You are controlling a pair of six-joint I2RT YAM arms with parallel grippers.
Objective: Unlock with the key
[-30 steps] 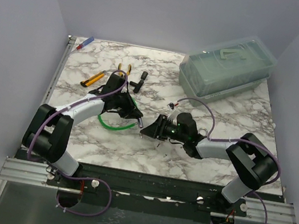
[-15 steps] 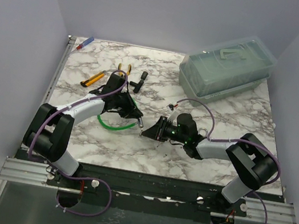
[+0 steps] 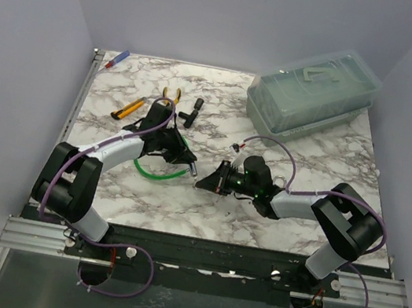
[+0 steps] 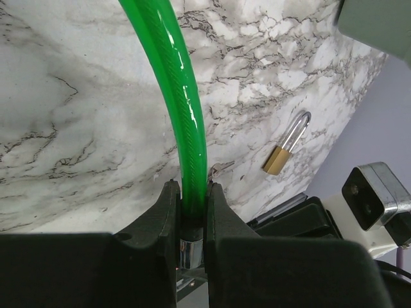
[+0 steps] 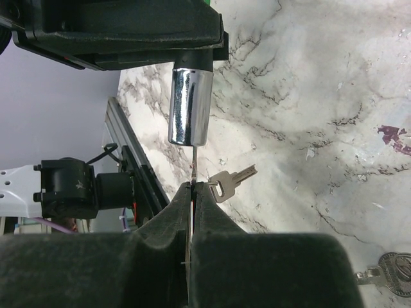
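My left gripper (image 4: 190, 196) is shut on the bright-green cord (image 4: 183, 109), just above its chrome end cap (image 5: 189, 106). A thin key, seen edge-on, sticks out of that cap, close over the marble. My right gripper (image 5: 192, 187) is shut on that key, with a small silver key lying on the marble beyond its fingertips. The small silver key also shows in the left wrist view (image 4: 221, 168). The brass padlock (image 4: 286, 152) lies flat on the marble just beyond it, shackle closed. In the top view the left gripper (image 3: 190, 167) and the right gripper (image 3: 201, 183) meet tip to tip, and the cord (image 3: 151, 172) loops behind.
A clear lidded plastic box (image 3: 313, 89) stands at the back right. Orange-handled pliers (image 3: 170, 97), a black L-shaped tool (image 3: 192, 112), a yellow utility knife (image 3: 126, 110) and a marker (image 3: 117, 59) lie at the back left. Another key-like piece (image 5: 385, 269) lies near the right gripper.
My right gripper has edged left toward the left gripper's tip and its fingers look drawn together. The left arm has held still with the cord.
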